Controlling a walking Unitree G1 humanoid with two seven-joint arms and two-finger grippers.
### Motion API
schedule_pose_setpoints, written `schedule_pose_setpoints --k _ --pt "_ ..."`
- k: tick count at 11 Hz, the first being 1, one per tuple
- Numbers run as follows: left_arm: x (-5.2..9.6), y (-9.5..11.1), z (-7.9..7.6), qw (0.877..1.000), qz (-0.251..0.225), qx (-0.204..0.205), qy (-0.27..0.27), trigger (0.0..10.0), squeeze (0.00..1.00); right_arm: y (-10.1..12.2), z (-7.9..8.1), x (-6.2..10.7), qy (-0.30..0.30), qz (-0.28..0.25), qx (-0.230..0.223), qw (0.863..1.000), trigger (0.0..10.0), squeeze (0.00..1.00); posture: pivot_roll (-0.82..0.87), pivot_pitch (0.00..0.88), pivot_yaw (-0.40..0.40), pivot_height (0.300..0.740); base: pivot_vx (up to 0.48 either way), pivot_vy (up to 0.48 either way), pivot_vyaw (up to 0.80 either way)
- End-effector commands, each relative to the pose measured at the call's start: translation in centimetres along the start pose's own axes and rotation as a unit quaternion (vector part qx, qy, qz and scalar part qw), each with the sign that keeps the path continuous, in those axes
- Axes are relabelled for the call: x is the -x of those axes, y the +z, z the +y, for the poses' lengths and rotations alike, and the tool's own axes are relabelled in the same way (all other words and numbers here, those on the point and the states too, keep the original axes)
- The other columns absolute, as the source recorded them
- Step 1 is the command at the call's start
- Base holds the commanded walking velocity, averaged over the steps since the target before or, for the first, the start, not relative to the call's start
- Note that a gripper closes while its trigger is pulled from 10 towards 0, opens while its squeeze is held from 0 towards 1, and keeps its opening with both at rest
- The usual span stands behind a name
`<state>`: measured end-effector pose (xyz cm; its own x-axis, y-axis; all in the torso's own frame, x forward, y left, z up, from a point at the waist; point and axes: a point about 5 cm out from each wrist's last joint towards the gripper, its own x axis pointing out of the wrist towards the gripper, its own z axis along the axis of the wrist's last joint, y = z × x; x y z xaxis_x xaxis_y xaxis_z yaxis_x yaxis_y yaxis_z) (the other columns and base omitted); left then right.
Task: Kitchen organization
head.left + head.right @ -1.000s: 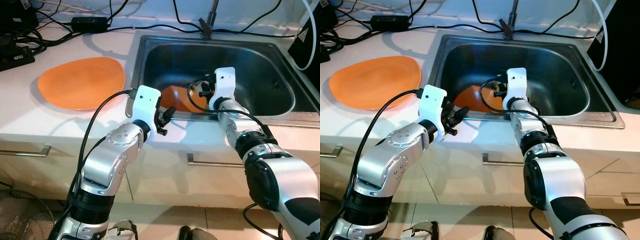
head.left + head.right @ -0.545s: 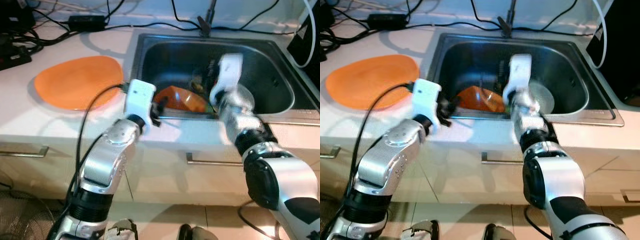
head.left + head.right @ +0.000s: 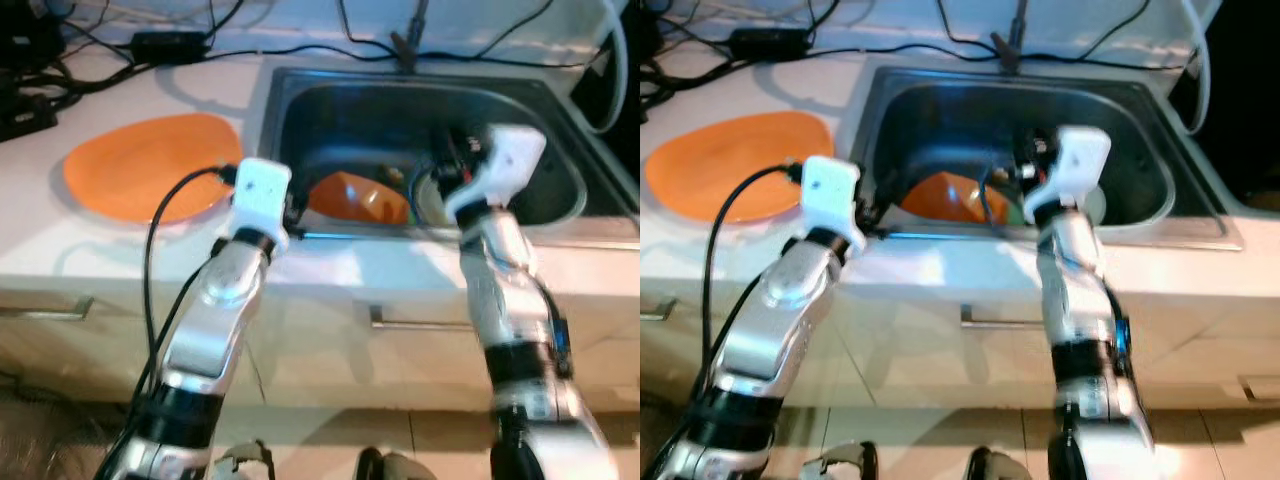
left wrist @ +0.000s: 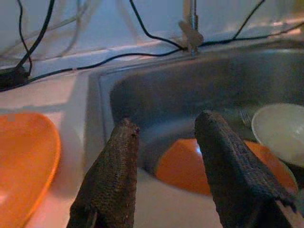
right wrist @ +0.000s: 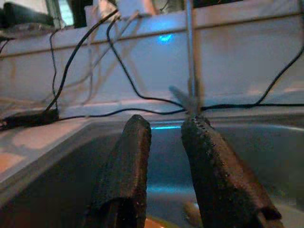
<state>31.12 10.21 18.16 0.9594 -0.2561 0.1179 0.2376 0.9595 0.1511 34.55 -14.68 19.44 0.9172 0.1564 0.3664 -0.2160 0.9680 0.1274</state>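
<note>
An orange bowl lies in the steel sink near its front wall, with a white dish beside it. A large orange plate rests on the white counter left of the sink. My left gripper is open at the sink's front left rim, pointing at the orange bowl with nothing between its fingers. My right gripper hovers open and empty above the sink, facing the faucet. In the left eye view it hangs over the white dish.
Black cables and a power adapter run along the back of the counter. A fork lies in the sink by the white dish. Drawer handles sit under the counter's front edge.
My right arm has lifted out of the sink. My left gripper has moved up and left to the sink's rim. The views are blurred.
</note>
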Motion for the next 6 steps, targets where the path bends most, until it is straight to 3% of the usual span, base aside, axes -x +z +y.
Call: schedule_pose_setpoints --k 1,3,5,6 --pt "0.3 -0.3 -0.1 1.000 -0.002 -0.013 0.002 10.0 0.00 0.4 0.1 0.4 0.005 -0.011 -0.001 1.000 10.0 0.00 0.05 0.066 -0.019 0.740 0.000 0.000 0.00" --pt "1.2 -0.8 0.6 0.999 -0.014 -0.040 0.010 10.0 0.00 -1.0 0.7 2.6 0.010 0.021 -0.009 1.000 10.0 0.00 0.06 0.057 -0.015 0.740 0.000 0.000 0.00" --pt "2.0 0.7 2.1 0.988 -0.033 -0.152 0.012 10.0 0.00 -3.4 1.9 3.5 0.004 0.067 -0.049 0.997 10.0 0.00 0.10 0.051 -0.007 0.740 0.000 0.000 0.00" --pt "2.4 0.5 3.7 0.962 0.016 -0.273 0.008 10.0 0.00 -4.3 2.5 3.8 0.005 0.082 -0.064 0.995 10.0 0.00 0.13 0.060 -0.001 0.740 0.000 0.000 0.00"
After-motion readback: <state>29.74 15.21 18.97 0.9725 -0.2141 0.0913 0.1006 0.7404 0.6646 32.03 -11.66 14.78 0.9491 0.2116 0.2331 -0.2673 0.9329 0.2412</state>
